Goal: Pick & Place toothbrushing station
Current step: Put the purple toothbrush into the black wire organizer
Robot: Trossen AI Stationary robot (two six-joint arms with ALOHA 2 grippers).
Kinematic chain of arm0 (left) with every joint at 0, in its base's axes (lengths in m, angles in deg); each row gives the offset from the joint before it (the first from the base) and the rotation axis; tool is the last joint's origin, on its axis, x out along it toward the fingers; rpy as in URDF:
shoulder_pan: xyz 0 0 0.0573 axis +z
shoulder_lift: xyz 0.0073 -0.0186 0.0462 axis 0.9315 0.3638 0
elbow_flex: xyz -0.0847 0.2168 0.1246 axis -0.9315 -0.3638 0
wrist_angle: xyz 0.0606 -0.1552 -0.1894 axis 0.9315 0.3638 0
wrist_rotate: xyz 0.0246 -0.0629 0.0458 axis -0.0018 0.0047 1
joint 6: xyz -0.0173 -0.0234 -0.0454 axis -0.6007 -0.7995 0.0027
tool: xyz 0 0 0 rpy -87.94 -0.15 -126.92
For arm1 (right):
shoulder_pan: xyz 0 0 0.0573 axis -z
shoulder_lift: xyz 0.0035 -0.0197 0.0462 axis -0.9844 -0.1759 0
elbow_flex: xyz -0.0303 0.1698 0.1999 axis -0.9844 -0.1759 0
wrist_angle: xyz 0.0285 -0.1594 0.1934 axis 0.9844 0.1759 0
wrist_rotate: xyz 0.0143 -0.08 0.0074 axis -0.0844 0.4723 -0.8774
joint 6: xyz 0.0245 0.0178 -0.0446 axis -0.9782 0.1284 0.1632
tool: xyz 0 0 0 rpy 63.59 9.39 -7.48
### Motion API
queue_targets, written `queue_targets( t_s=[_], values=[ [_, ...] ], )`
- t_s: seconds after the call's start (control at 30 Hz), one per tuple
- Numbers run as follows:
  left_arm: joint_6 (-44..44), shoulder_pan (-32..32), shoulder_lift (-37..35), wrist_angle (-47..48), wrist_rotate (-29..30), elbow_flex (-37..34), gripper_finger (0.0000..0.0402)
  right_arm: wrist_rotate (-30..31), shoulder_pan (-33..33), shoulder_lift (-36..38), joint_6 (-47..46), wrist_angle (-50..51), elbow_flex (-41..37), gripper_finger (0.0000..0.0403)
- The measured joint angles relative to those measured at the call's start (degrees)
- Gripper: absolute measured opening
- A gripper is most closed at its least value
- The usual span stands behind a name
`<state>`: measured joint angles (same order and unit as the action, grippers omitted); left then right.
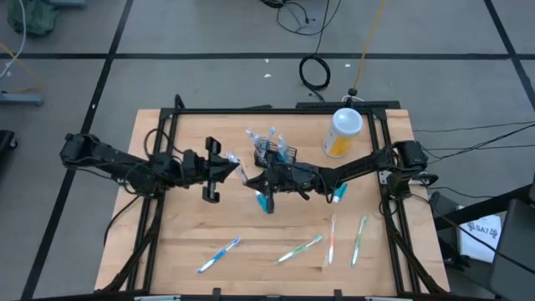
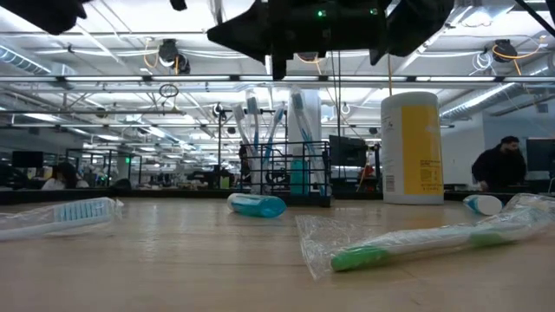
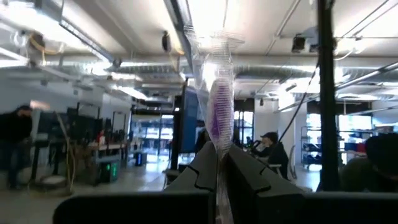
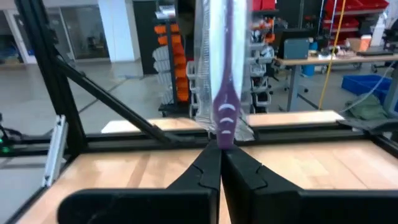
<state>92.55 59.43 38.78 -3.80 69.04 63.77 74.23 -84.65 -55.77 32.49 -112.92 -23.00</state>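
Right gripper (image 4: 221, 163) pinched tight on a purple toothbrush (image 4: 224, 93) in clear wrap, and in the left wrist view the left gripper (image 3: 222, 165) is clamped on what looks like the same brush, though the overhead shot is too cluttered to confirm. Both meet mid-table. Just behind them stands the caddy (image 1: 274, 153), brushes upright inside, with the yellow bottle (image 1: 343, 133) to its right. Wrapped toothbrushes (image 1: 318, 244) lie along the near edge.

Wooden tabletop (image 1: 184, 234) bearing the black wire caddy (image 1: 274, 153), a yellow bottle (image 1: 343, 134) beside it, and four wrapped toothbrushes (image 1: 219, 254) lying along the near edge.
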Motion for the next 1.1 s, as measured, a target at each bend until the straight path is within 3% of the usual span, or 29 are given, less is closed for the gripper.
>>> queue_targets(
  t_s=[0.23, 0.6, 0.87, 1.1],
  values=[
    [-1.7, 1.2, 1.4, -1.6, -1.5, 0.0, 0.0015, 0.0, 0.0, 0.0, 0.1, 0.0, -0.1, 0.0000],
    [-3.2, 1.2, 1.3, 4.5, -1.0, 0.1, 0.0007, 0.0, 0.0, -0.1, 0.2, 0.3, -0.1, 0.0000],
    [-3.2, 1.2, 1.5, 5.9, -0.7, 0.0, 0.0038, 0.0, 0.0, 0.0, 0.3, -0.5, -0.1, 0.0000],
    [-3.5, 1.2, 1.4, 7.4, -0.7, 0.0, 0.0041, 0.0, 0.0, 0.0, 0.3, -0.3, -0.1, 0.0000]
  ],
)
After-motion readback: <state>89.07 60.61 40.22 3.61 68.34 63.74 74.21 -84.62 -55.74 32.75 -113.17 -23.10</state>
